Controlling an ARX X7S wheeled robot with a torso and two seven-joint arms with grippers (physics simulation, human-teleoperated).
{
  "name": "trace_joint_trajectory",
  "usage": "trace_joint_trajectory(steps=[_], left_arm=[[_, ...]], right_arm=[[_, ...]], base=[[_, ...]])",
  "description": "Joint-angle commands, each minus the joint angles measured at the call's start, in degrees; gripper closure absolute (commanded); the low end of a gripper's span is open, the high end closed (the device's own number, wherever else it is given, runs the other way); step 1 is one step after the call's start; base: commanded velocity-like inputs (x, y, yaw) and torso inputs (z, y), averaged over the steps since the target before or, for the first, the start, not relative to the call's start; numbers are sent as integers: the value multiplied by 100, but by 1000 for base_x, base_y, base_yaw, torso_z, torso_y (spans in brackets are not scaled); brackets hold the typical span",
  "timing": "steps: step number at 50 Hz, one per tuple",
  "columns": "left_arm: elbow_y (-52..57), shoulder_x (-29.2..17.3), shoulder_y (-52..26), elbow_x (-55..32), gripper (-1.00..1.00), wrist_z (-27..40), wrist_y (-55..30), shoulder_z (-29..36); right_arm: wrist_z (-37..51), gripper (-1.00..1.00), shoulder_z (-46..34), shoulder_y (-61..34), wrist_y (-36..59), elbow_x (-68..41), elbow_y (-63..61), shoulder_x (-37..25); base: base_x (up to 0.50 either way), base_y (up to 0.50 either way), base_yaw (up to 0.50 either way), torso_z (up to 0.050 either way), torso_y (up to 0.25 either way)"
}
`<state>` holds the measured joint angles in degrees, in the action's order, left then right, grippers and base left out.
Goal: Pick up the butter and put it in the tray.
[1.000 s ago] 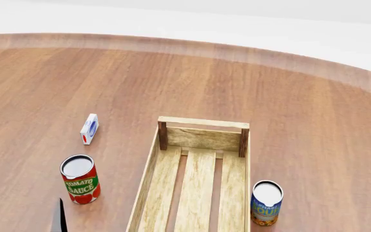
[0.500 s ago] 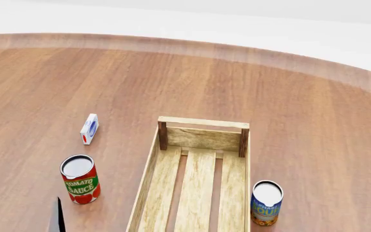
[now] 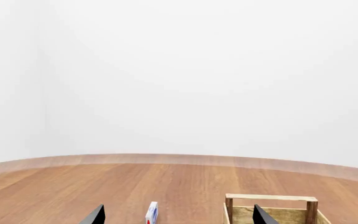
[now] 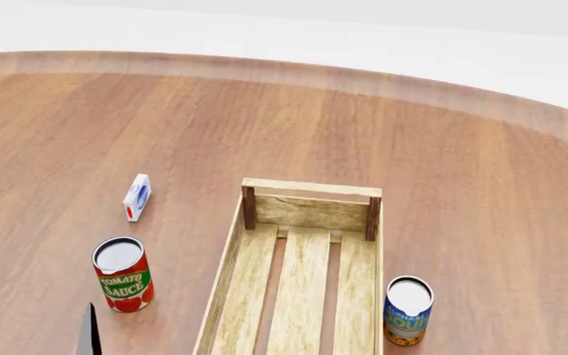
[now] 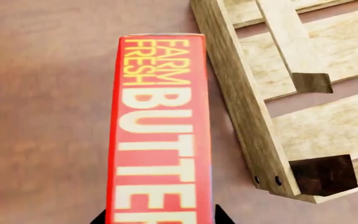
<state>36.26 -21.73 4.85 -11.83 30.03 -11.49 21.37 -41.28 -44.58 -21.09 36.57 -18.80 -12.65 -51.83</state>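
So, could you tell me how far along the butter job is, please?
Nothing is finished: the tray holds nothing in the part the head view shows. In hand: the right hand straddles the butter, which is beside the tray's outer wall; a firm grip is not certain. Left: lifting it and placing it inside.

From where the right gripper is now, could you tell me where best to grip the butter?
Grip the butter across its two long side faces, coming down from above along its length. The lettered face is narrow and straight-edged, and the right gripper fingertips already straddle it. Keep clear of the tray beside it.
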Motion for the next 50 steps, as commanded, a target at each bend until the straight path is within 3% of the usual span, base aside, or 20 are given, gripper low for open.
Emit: trace_joint_trajectory(steps=[1, 32, 50], left_arm=[[-68, 111, -36, 145, -100, -137, 32, -142], [195, 26, -28, 17, -100, -62, -98, -187], [384, -23, -11, -48, -100, -10, -164, -207]], right_arm=[[-219, 100, 146, 69, -174, 98, -6, 68], [-203, 100, 663, -470, 890, -490, -1613, -527], [228, 100, 2224, -688, 1080, -2094, -2374, -625]], base=[[0, 0, 0, 0, 0], [0, 0, 0, 0, 0], [0, 0, 0, 0, 1]])
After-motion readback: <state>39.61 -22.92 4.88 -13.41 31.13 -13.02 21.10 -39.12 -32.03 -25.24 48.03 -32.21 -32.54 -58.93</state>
